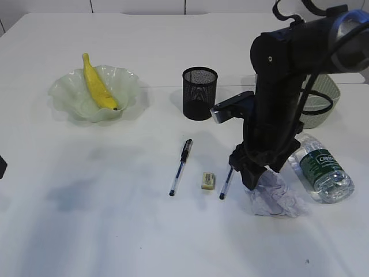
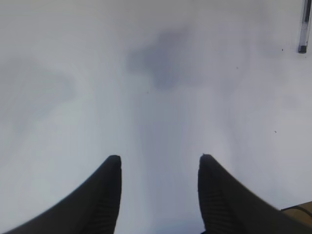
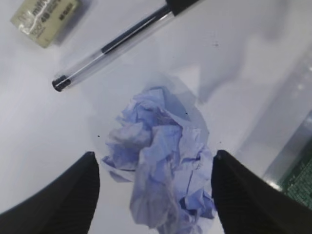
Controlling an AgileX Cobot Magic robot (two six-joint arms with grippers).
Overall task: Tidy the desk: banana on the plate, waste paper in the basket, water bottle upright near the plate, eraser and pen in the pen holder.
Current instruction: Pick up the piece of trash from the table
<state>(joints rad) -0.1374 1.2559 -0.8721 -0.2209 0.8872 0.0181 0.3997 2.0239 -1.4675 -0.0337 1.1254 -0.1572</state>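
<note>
A: Start at the left edge of the table — what's there?

B: The plate, with the banana lying inside it, dark tip toward the front edge. The left tool shows clearly only in its own wrist view: its jaws stand about half open over bare table, with nothing between them.

A: And toward the middle?

B: The pen holder stands upright, nearer the back edge. In front of it a pen lies flat, slanted, with the eraser just to its right. They are near each other but not touching. A second pen lies just right of the eraser, its upper part hidden behind the right arm.

A: The paper?

B: The waste paper sits on the table near the front right, crumpled. The right tool is down over it — jaws wide apart, one on each side of the ball, with a gap showing on both sides in the wrist view. It has hold of nothing.

A: Farther right?

B: The water bottle lies on its side just right of the paper, green label up. Behind it, toward the right back corner, the basket stands partly hidden by the arm.
</note>
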